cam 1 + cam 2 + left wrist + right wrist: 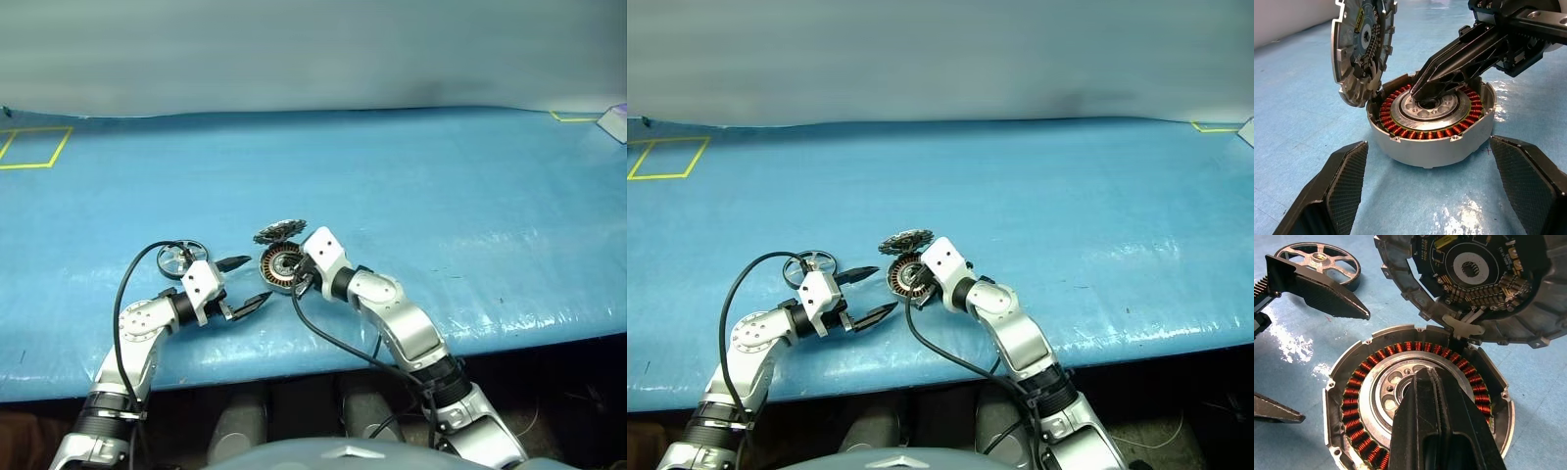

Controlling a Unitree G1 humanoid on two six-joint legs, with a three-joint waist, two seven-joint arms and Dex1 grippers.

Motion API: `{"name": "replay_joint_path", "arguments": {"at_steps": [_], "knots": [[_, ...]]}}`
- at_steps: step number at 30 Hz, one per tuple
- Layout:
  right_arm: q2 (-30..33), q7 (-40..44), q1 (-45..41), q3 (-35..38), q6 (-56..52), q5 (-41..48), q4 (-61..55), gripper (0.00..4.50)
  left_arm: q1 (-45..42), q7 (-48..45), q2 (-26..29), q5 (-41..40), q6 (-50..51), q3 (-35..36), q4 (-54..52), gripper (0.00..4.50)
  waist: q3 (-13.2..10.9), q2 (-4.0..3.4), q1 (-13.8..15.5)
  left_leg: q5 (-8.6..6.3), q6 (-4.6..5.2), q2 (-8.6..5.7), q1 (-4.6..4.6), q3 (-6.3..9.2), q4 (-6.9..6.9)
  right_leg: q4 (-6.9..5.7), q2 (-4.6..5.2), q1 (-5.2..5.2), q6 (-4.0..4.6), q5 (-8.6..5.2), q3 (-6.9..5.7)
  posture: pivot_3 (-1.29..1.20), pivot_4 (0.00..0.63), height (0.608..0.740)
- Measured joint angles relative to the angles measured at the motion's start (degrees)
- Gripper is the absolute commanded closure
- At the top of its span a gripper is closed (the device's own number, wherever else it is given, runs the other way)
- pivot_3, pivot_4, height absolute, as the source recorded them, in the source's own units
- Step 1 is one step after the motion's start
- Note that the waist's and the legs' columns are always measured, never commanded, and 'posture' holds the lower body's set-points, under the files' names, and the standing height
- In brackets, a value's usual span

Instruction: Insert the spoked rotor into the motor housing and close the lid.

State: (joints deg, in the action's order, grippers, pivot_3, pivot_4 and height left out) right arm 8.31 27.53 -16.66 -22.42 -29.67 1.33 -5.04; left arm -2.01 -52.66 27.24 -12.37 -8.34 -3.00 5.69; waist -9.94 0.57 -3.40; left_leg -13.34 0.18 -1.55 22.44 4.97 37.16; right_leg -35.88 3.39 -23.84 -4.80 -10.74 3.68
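Spoked rotor [1319, 260] lies beside motor housing [1432, 125]; left claw [241, 282] gapes empty; right claw [1431, 374] closed, holding nothing.

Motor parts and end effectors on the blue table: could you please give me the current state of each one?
Housing: flat on the table, lid open, no rotor inside.
Lid: hinged up, standing near upright at the housing's edge.
Rotor: lying flat on the table, apart from the housing.
Left end effector: open, empty, fingers pointing toward the housing without touching it.
Right end effector: shut, tips over the housing's hub.
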Motion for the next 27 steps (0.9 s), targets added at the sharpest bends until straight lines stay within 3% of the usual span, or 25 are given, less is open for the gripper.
{"name": "replay_joint_path", "arguments": {"at_steps": [19, 27], "knots": [[1.1, -0.3, -2.1, -4.9, -4.7, -4.5, -2.1, 4.48, 0.1, 0.1, -0.1, 0.0, 0.0, -0.4, 0.0, 0.16, 0.4, 0.15, 0.0, -0.03, -0.04, 0.03, -0.3, -0.01, -0.11, 0.0, -0.01, 0.19, 0.09, -0.07, -0.01, 0.0, 0.15, 0.74], [-0.2, -1.3, -1.2, -3.2, -5.0, -3.9, -3.3, 4.48, 0.1, 0.1, -0.1, 0.0, 0.0, -0.4, 0.0, 0.16, 0.4, 0.14, 0.0, -0.04, -0.06, 0.05, -0.28, 0.0, -0.13, 0.0, 0.0, 0.16, 0.1, -0.09, -0.01, 0.0, 0.15, 0.74]]}}
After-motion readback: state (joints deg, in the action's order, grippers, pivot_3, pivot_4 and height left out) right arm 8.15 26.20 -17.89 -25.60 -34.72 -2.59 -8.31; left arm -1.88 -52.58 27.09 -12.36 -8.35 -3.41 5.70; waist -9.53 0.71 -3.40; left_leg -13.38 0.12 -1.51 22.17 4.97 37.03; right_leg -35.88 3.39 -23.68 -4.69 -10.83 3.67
